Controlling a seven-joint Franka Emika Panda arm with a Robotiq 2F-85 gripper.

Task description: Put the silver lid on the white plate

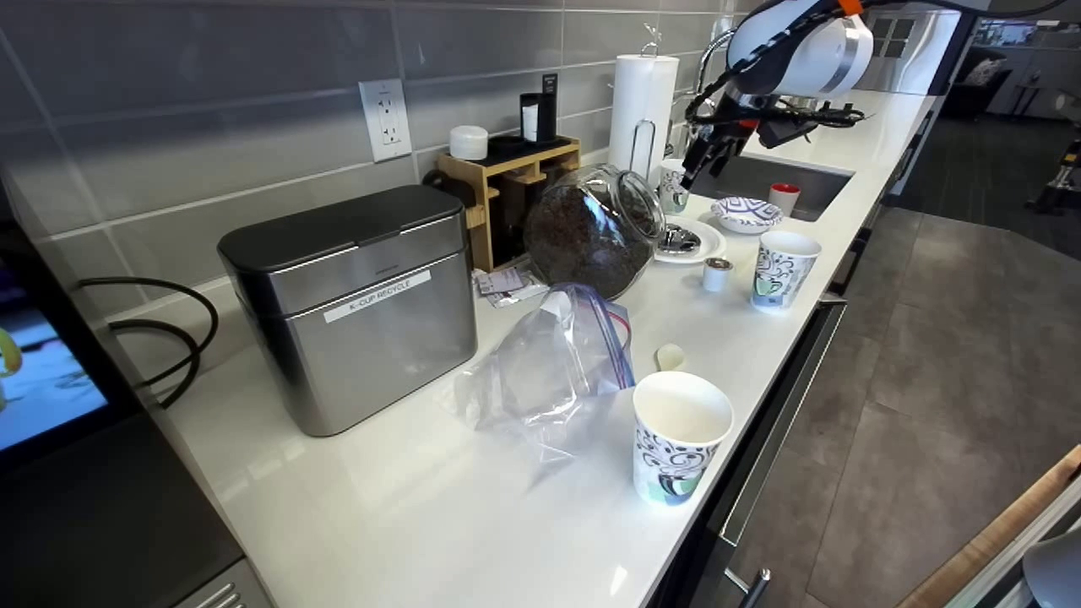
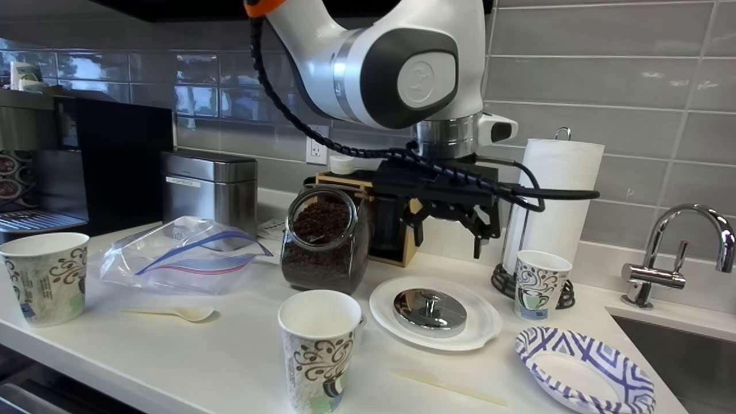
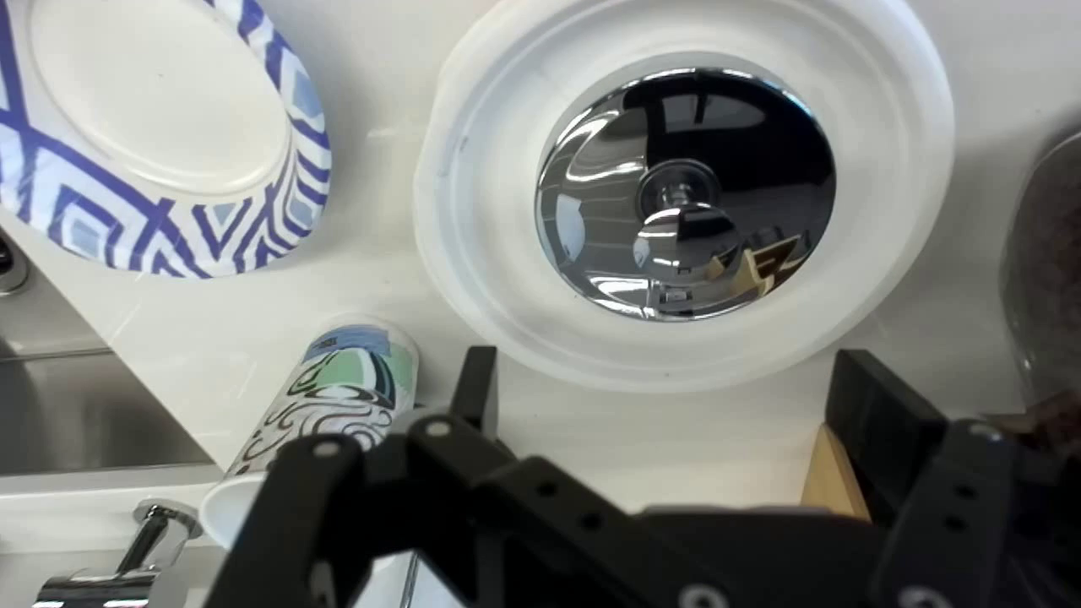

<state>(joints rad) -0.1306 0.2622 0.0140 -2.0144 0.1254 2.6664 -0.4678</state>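
Nearest in an exterior view, a paper cup (image 2: 320, 351), its foot cut off. Behind it there's the silver lid (image 2: 430, 313), sitting on the white plate (image 2: 483, 322)! Above hangs the claw (image 2: 448, 247), spread wide, gripping nothing. Farther back, a glass jar (image 2: 325, 270) partly hides the wooden rack (image 2: 407, 253), murky inside.

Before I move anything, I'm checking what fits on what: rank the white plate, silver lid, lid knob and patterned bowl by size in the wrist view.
1. White plate and patterned bowl: order unsure, the frame cuts off both.
2. Silver lid
3. Lid knob
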